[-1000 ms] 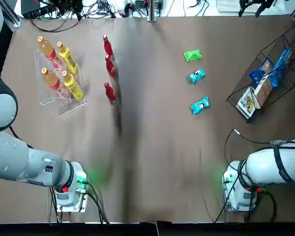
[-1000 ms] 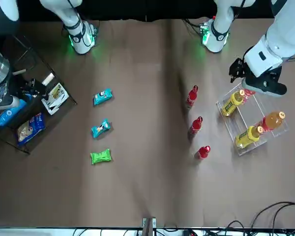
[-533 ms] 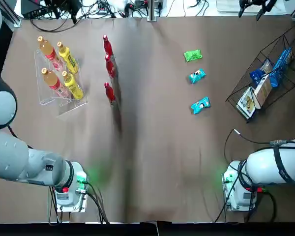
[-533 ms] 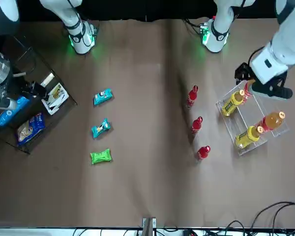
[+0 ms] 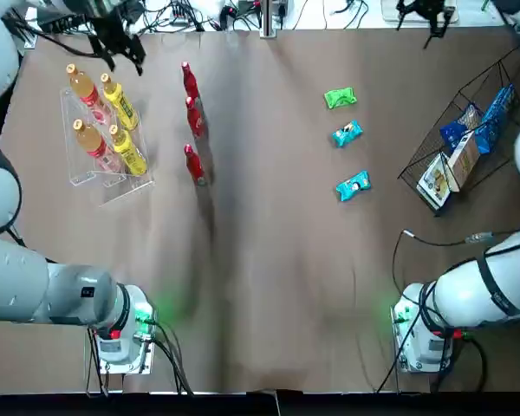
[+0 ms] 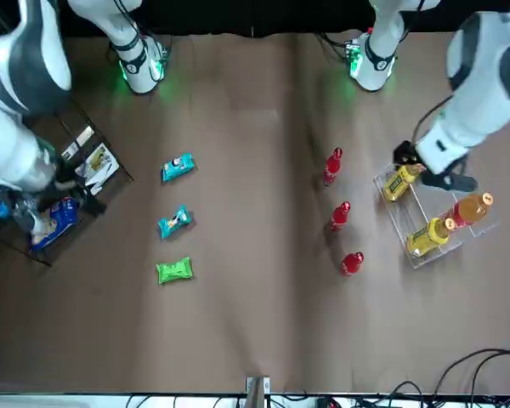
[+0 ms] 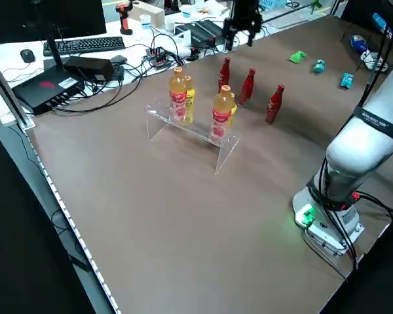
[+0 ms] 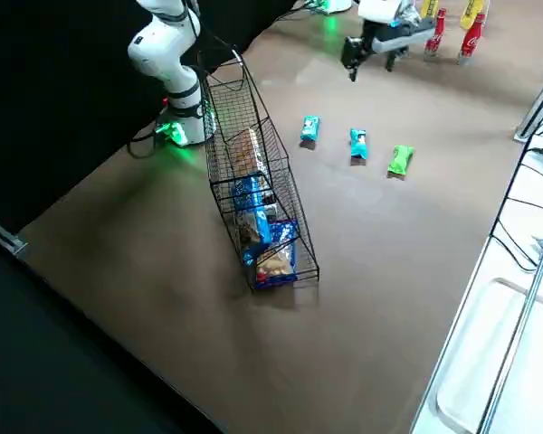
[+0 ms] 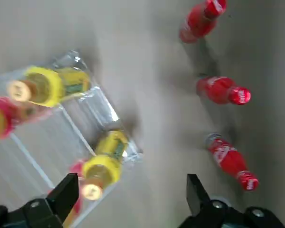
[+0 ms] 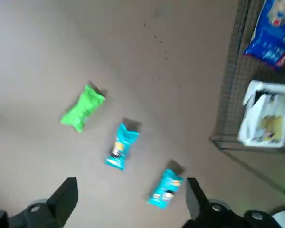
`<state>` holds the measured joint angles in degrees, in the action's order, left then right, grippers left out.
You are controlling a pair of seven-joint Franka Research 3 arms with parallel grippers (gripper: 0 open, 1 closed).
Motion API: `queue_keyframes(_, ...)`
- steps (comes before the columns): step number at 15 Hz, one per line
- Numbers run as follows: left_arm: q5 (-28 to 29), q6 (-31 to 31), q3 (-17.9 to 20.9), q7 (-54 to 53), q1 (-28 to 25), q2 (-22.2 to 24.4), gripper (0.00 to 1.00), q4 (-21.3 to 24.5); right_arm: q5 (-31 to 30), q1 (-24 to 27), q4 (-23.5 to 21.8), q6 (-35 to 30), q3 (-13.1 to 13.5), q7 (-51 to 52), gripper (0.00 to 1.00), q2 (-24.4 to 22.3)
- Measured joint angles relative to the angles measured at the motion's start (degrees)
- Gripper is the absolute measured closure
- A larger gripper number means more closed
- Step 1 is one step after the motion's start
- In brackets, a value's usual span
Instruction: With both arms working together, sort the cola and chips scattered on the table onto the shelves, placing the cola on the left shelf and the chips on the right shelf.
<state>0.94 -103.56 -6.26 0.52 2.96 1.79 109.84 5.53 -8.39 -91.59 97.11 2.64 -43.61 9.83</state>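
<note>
no legible text or labels

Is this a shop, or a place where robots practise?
Probably a robot lab set up like a tiny shop: a brown table with a clear bottle rack, a wire basket rack, and a keyboard and cables beside it.

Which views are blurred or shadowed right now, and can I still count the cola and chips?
Left wrist view: motion-smeared, yet three cola bottles show. Right wrist view: soft, but three chips packets are distinct. Top view: a dark shadow band runs down the table beside the cola, hiding nothing.
</note>
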Motion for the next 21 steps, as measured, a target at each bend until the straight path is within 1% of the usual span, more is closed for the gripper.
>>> queue_keyframes(2,-1.07,-1.47,-2.24,6.73,2.08,-0.01,0.00,2.46,0.00,-1.31,3.39,2.50,0.00,-9.94,0.00,4.52)
queue_keyframes(4,-1.09,-3.20,-4.05,14.60,5.49,-0.93,0.00,3.70,-0.15,-2.53,4.99,7.26,0.00,-19.49,0.00,8.40)
queue_keyframes(5,-1.09,-7.24,-4.56,19.32,7.38,-2.15,0.00,3.94,-0.83,-3.80,5.41,11.68,0.00,-27.77,0.01,12.09)
queue_keyframes(7,-1.09,-12.08,-4.18,21.01,6.92,-3.40,0.00,3.44,-1.21,-4.90,5.54,16.25,0.01,-34.72,0.01,15.84)
queue_keyframes(9,-1.09,-14.26,-3.60,21.80,5.78,-6.28,0.00,0.24,-1.51,-6.10,5.65,18.98,0.03,-39.83,0.02,19.27)
queue_keyframes(11,-0.79,-14.66,-3.02,22.54,5.36,-11.20,0.00,-5.14,-3.06,-7.58,5.83,19.73,0.03,-46.22,0.02,22.08)
queue_keyframes(13,2.02,-15.10,-2.90,23.23,5.41,-16.81,0.00,-9.90,-6.00,-8.82,6.01,22.90,0.04,-53.28,0.05,24.69)
queue_keyframes(14,3.51,-16.51,-2.92,23.56,5.51,-19.53,0.01,-11.54,-7.07,-9.27,6.12,25.15,0.05,-55.87,0.06,26.05)
queue_keyframes(16,4.85,-21.74,-2.93,24.02,5.72,-24.24,0.01,-13.50,-7.96,-9.84,6.45,27.90,0.05,-58.31,0.11,28.65)
queue_keyframes(18,5.05,-27.06,-2.93,24.03,5.85,-27.75,0.01,-14.20,-8.02,-10.07,6.77,29.03,0.06,-58.69,0.13,30.58)
queue_keyframes(20,5.06,-29.38,-2.94,24.30,6.16,-30.04,0.02,-14.57,-8.02,-10.16,6.98,31.05,0.05,-58.78,0.13,32.05)
queue_keyframes(21,5.07,-29.64,-2.98,24.95,6.30,-30.61,0.05,-14.73,-8.02,-10.19,7.00,32.13,0.05,-58.81,0.17,32.77)
